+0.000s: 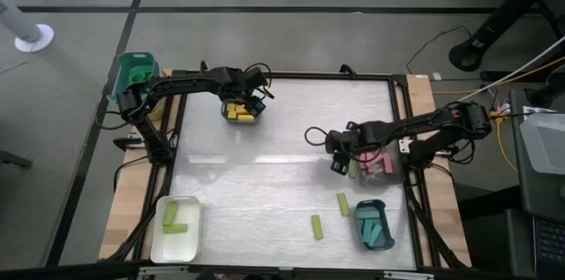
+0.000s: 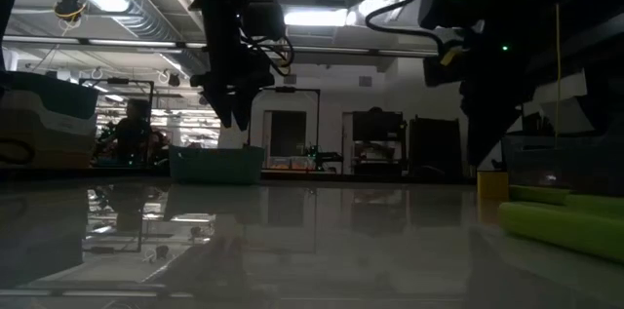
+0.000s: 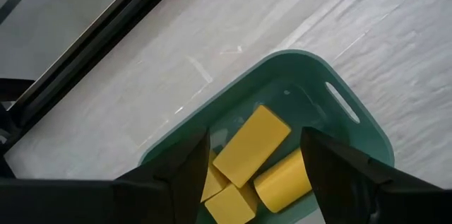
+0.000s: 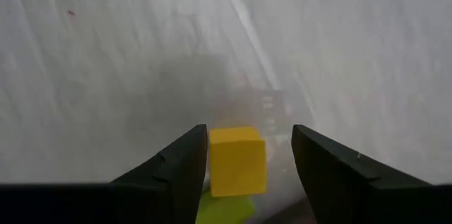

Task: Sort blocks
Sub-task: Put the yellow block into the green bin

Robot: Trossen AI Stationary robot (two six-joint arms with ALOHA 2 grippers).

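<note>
My left gripper [image 1: 247, 103] [image 3: 256, 136] hangs open over a teal tray [image 3: 339, 75] at the table's far left. Several yellow blocks [image 3: 251, 145] lie in that tray, below the fingers and apart from them. My right gripper [image 1: 340, 163] [image 4: 251, 131] points down, open, beside the grey tray [image 1: 395, 172] of pink blocks [image 1: 378, 165]. A yellow cube [image 4: 237, 160] [image 2: 492, 184] sits between its fingers, with a lime block [image 4: 224, 208] right next to it. Two more lime blocks [image 1: 342, 203] [image 1: 316, 226] lie flat on the table near the front. My right gripper comes at the yellow cube from above, one finger on either side of it. One side of the cube [image 4: 212, 157] lies right against one finger [image 4: 191, 160], and I cannot tell whether they touch. A clear gap separates the cube from the other finger.
A second teal tray [image 1: 359, 227] with teal blocks stands at the near right. A white tray [image 1: 161, 245] with lime blocks is at the near left. A green tub [image 1: 137, 70] sits off the far left corner. The middle of the table is bare.
</note>
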